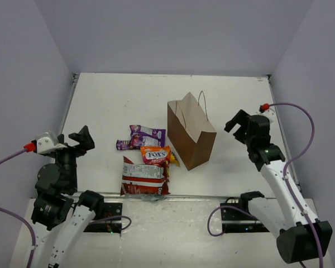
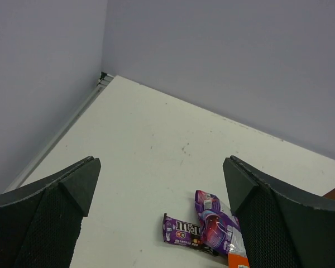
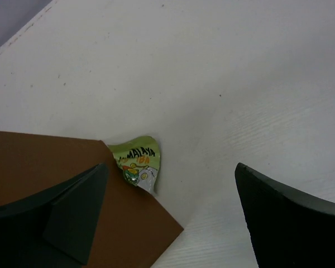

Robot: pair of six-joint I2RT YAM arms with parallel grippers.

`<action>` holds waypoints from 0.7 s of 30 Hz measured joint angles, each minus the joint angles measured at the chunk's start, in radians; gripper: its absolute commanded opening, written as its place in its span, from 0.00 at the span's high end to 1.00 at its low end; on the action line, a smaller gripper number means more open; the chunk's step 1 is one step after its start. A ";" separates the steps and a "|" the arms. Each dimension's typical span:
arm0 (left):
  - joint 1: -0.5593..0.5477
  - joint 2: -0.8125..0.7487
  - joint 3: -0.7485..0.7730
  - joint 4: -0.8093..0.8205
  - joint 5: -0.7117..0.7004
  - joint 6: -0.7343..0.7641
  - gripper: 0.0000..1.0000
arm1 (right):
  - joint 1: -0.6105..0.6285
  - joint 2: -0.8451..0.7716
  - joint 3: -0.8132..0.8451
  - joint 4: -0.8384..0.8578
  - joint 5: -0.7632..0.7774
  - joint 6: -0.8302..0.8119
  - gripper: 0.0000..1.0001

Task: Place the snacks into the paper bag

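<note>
Bag [image 1: 193, 135] brown kraft, upright; snacks [image 1: 146, 161] glossy, beside.

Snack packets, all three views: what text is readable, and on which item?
"FOX'S": orange candy bag.
"MALAYA": green packet beside the paper bag.
Possibly "m&m": purple bar, unsure.
Red-and-silver bag, purple wrapper: too blurred to read.

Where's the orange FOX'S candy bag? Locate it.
Top view: the orange FOX'S candy bag lies left of the brown paper bag, between purple packets and the red-and-silver crinkly bag.
</note>
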 measured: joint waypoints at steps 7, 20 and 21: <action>0.000 0.055 0.004 -0.014 0.011 0.000 0.00 | -0.003 -0.006 0.007 -0.046 -0.101 -0.027 0.01; 0.000 0.062 0.007 -0.019 0.015 0.000 0.00 | -0.026 0.512 0.114 0.016 -0.366 -0.037 0.02; 0.000 0.062 0.007 -0.019 0.015 0.000 0.00 | -0.024 0.557 0.132 0.027 -0.375 -0.038 0.02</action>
